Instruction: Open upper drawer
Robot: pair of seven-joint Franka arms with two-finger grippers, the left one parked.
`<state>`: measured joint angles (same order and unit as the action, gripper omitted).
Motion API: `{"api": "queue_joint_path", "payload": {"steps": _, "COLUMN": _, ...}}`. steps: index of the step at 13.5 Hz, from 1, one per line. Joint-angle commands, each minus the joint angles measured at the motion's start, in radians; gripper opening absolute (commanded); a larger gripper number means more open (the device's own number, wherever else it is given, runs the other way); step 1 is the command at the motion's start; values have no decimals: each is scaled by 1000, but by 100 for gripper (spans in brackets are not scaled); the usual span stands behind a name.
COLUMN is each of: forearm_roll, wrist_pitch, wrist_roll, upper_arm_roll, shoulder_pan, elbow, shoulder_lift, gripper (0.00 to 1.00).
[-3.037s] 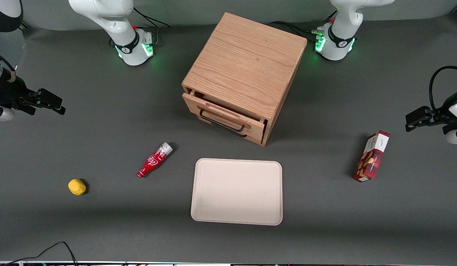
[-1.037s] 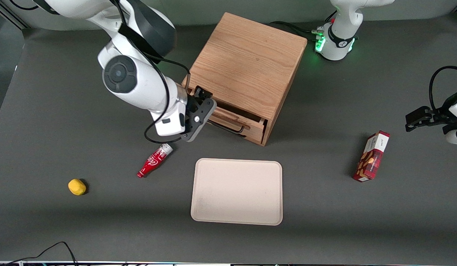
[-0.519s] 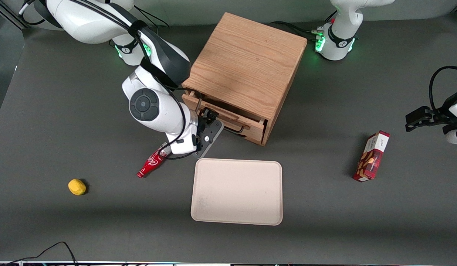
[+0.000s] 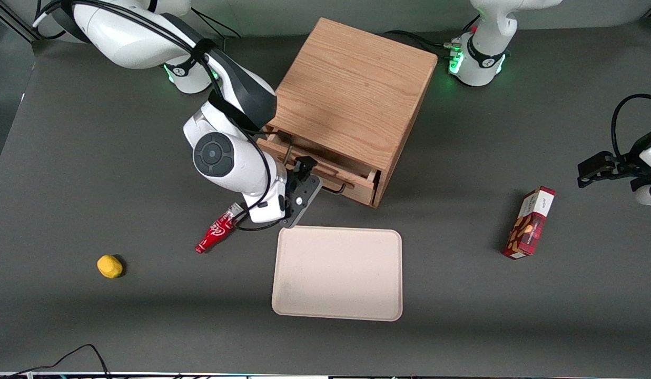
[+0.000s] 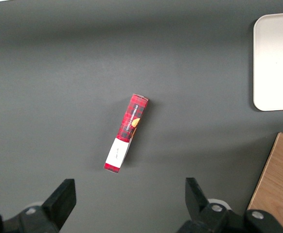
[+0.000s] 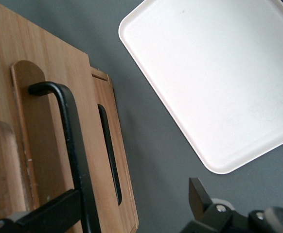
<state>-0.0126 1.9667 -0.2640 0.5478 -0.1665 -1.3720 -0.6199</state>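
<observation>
The oak cabinet (image 4: 352, 89) stands at the table's middle. Its upper drawer (image 4: 338, 167) (image 6: 44, 121) sits slightly out of the shell, with a thin black bar handle (image 6: 68, 141) across its flat front. My right gripper (image 4: 307, 181) (image 6: 134, 194) is right in front of that drawer, at handle height. It is open. The handle bar passes between the fingers, close against one finger (image 6: 49, 213), while the other finger (image 6: 200, 196) stands well apart over the dark table. The lower drawer's black handle (image 6: 110, 150) shows just below.
A pale tray (image 4: 337, 316) (image 6: 209, 82) lies just nearer the camera than the cabinet. A red bottle (image 4: 218, 230) lies beside my wrist, and a yellow lump (image 4: 109, 266) sits toward the working arm's end. A red box (image 4: 531, 222) (image 5: 127, 132) stands toward the parked arm's end.
My right arm swung in from the working arm's end and came down at the drawer front. In the last half second it shifted slightly along the handle.
</observation>
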Motion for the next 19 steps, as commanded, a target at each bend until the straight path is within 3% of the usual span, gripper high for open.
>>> {"api": "queue_joint_path", "payload": {"steps": 1, "forearm_roll": -12, "wrist_pitch": -29, "wrist_roll": -21, "upper_arm_roll": 35, "shoulder_pan": 14, "elbow": 8, "shoulder_lift": 15, "gripper": 100}}
{"api": "queue_joint_path", "payload": {"steps": 7, "forearm_roll": -27, "wrist_pitch": -40, "wrist_roll": -69, "upper_arm_roll": 40, "shoulder_pan": 25, "elbow": 10, "shoulder_lift": 0, "gripper": 100}}
{"api": "queue_joint_path", "payload": {"steps": 10, "forearm_roll": -81, "wrist_pitch": 35, "wrist_roll": -101, "upper_arm_roll": 32, "shoulder_pan": 33, "elbow": 10, "shoulder_lift": -38, "gripper": 100}}
{"api": "queue_joint_path", "payload": {"steps": 19, "forearm_roll": -79, "wrist_pitch": 63, "wrist_roll": -196, "upper_arm_roll": 1, "shoulder_pan": 102, "elbow": 88, "shoulder_lift": -75, "gripper": 100}}
